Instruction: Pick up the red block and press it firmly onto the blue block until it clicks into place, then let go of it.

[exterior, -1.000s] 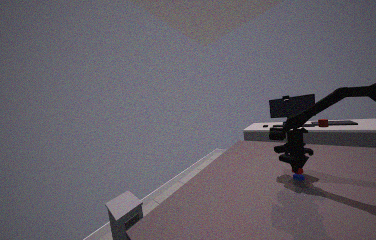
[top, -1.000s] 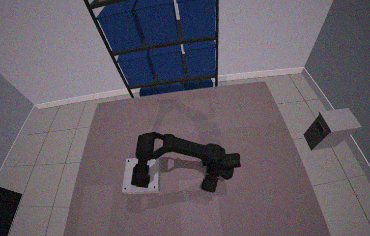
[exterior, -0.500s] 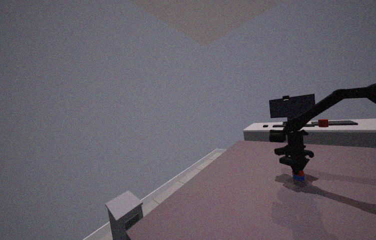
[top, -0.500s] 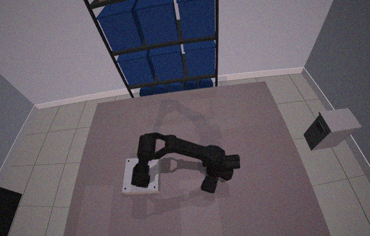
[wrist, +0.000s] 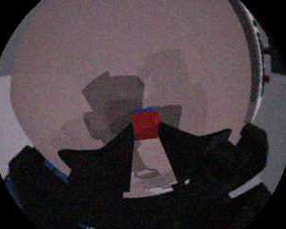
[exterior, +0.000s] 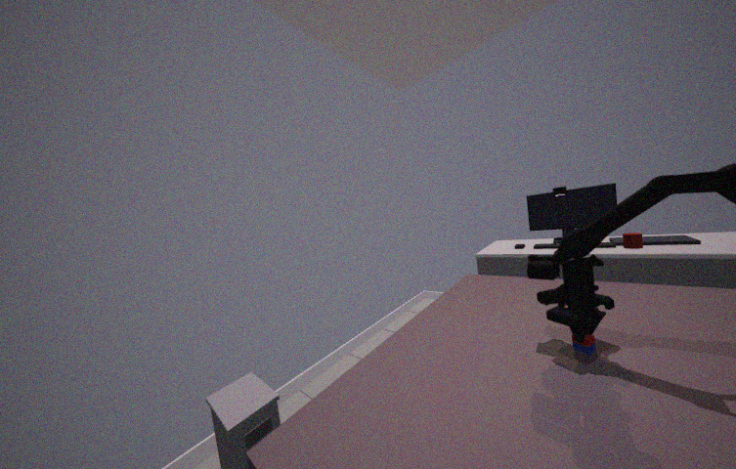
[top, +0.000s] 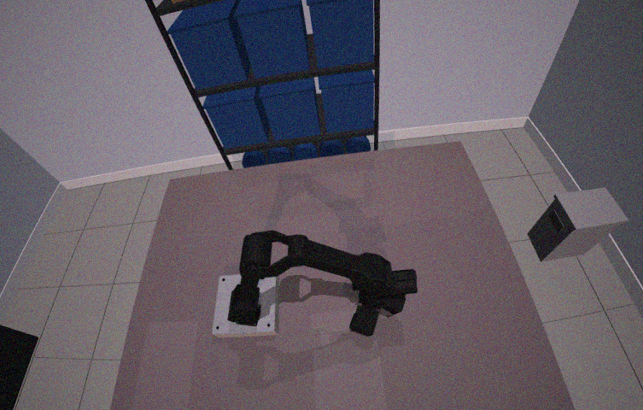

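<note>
Well, the arm (top: 327,256) (exterior: 687,185) is the biggest thing here, reaching from its base plate (top: 222,304) at nine o'clock in the top view toward three o'clock, then bending down. In the exterior view it comes in from three o'clock, with the gripper (exterior: 583,338) (wrist: 145,125) pointing down at the mat (top: 431,213) (exterior: 418,371) (wrist: 191,29). The gripper is closed on the red block (exterior: 586,339) (wrist: 145,126), one finger at nine o'clock and the other at three in the wrist view. Smallest in sight is the blue block (exterior: 584,350) (wrist: 143,110), right under the red one (only a thin strip shows at twelve o'clock in the wrist view). They look stacked, though I cannot tell whether they have clicked.

The step in hand, I judge, is the press. It wants a straight, steady push down, the red block kept level and its sides in line with the blue one's; a lean could tip the pair or slide the lower block. Once seated, open evenly and rise straight up.

As for room, the mat's edges lie well apart from the blocks, and nothing stands close beside them, so the fingers should have space to part.
</note>
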